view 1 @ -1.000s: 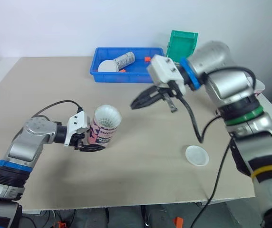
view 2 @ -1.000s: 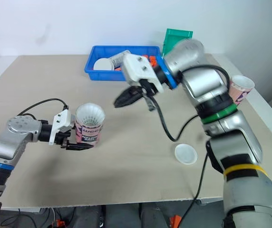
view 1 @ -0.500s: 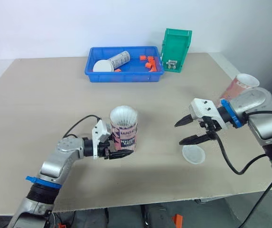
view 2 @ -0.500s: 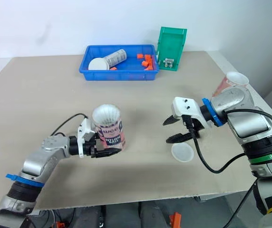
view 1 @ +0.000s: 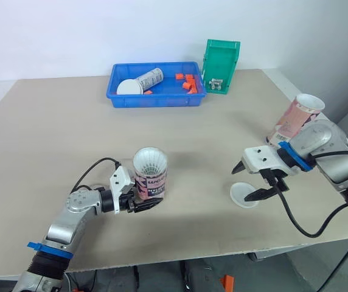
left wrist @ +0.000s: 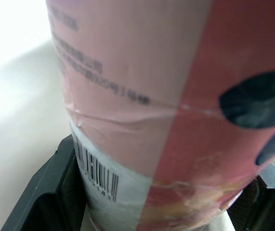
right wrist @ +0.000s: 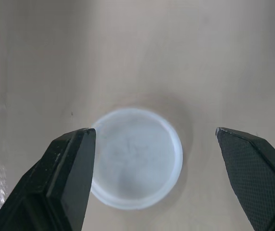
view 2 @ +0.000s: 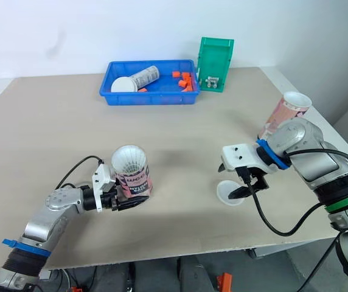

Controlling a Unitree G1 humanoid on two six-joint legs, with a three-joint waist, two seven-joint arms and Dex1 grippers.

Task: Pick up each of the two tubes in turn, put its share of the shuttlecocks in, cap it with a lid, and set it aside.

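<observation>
Here the left gripper (view 1: 142,204) clasps the filled tube (view 1: 150,179); the right gripper (view 1: 243,185) gapes over the lid (right wrist: 136,166), second tube (view 1: 295,115) behind it.

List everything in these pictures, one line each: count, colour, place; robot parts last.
Table: one, beige, under everything.
Blue tray: one, blue, far side of table.
Grey tube: one, grey-white, lying in blue tray.
Tray lid: one, white, beside grey tube.
Orange pieces: several, orange, tray's right end.
Green bin: one, green, right of blue tray.
Pink tube: one, pink, upright, held near table's front.
Shuttlecocks: count hidden, white, in pink tube's mouth.
Second tube: one, pink, capped, table's right edge.
Loose lid: one, white, flat on table.
Left gripper: black, shut on pink tube.
Right gripper: black, open above loose lid.
</observation>
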